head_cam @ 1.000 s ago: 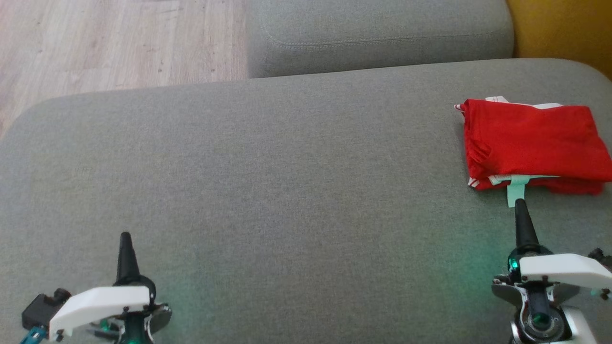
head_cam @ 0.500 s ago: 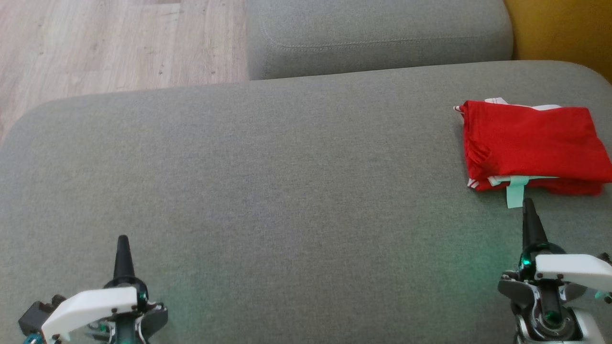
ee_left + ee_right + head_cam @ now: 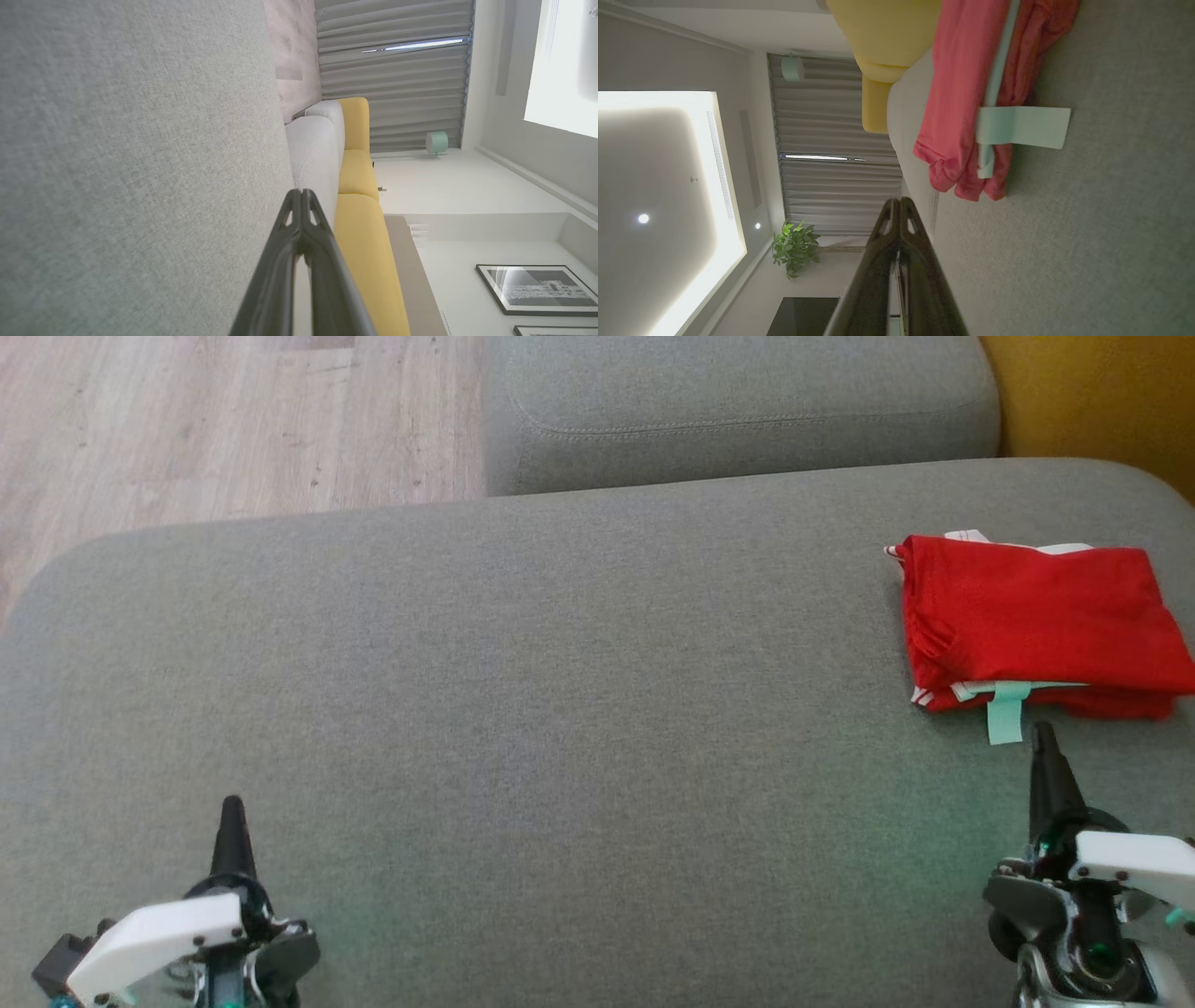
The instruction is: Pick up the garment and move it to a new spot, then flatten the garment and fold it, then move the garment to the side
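The garment (image 3: 1041, 621) is red, folded into a thick rectangle with white trim and a pale green tag, and it lies at the far right of the grey sofa seat (image 3: 560, 709). In the right wrist view the garment (image 3: 966, 93) shows near the top with its tag sticking out. My right gripper (image 3: 1044, 733) is shut and empty, its tip just short of the tag, not touching the cloth. My left gripper (image 3: 231, 805) is shut and empty at the lower left, far from the garment. Both grippers' fingers meet at the tip in the wrist views: left gripper (image 3: 302, 192), right gripper (image 3: 899, 201).
A second grey cushion (image 3: 738, 406) lies beyond the seat. Wooden floor (image 3: 215, 420) shows at the upper left past the seat's rounded edge. A yellow sofa part (image 3: 1092, 397) stands at the upper right. The wide middle of the seat is bare fabric.
Both grippers have moved only a little, the right one drifting right, away from the tag. The garment has not moved.
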You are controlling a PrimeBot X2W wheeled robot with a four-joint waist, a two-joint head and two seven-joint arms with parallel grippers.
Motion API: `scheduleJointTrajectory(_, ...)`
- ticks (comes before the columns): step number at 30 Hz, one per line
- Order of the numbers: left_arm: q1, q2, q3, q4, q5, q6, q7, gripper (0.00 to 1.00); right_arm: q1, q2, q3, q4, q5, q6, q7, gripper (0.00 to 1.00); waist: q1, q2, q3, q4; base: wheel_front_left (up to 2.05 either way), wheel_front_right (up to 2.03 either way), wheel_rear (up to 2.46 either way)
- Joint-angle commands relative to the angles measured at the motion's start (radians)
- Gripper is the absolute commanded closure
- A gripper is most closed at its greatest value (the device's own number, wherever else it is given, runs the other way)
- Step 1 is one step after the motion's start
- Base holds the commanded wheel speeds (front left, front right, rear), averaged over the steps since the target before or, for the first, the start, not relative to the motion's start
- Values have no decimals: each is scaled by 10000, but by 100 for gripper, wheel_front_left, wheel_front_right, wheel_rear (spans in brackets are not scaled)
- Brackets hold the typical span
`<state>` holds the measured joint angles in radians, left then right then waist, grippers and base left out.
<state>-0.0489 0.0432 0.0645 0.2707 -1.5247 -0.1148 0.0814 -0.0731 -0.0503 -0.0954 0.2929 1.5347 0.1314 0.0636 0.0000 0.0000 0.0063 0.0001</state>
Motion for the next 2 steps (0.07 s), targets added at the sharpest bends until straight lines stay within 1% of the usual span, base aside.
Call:
scheduleJointTrajectory(1,-552,90,358,-292,-195,-105,105,100,-336,-161,152,-428,243,-7,128,100,0,0,-3,0,0,0,0)
scheduleJointTrajectory(2,-558,90,376,-286,-296,-113,135,100,-334,-161,134,-438,346,-7,157,100,0,0,-8,0,0,0,0)
